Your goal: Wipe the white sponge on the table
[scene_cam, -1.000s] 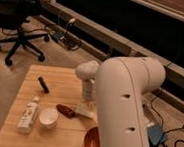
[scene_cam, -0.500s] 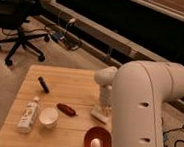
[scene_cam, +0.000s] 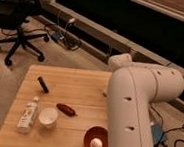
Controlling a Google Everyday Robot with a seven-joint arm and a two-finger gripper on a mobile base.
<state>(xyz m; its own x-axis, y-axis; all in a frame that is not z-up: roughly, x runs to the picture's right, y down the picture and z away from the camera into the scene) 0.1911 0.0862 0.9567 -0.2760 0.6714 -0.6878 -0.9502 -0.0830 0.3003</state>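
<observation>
Swung across since half a second ago, the robot's white arm [scene_cam: 137, 104] now fills the right side of our view, its rounded end [scene_cam: 119, 61] near the far right edge of the table [scene_cam: 78, 89], still reaching down close to the tabletop. We cannot see the gripper: it sits somewhere behind the arm's broad casing, and whether it grasps anything we cannot tell. The white sponge, which lay under the arm's tip on the right half of the table a moment ago, is out of our sight as well, most likely hidden behind the same casing.

On the exposed left and centre of the light wooden planks, the other items lie where they were. We see a short black stick-like object [scene_cam: 43, 84] lying at an angle near the far left. Closer to us, a clear bottle with a white label [scene_cam: 28, 114] lies on its side along the left edge, with a round white cup [scene_cam: 48, 117] standing just beside it. A dark red oblong item [scene_cam: 66, 109] rests near the cup, toward the middle. A red bowl [scene_cam: 89, 136] holding something pale and round [scene_cam: 95, 145] sits at the near edge, just beside the arm. Beyond the table, a black office chair [scene_cam: 20, 34] stands on the floor at left.
</observation>
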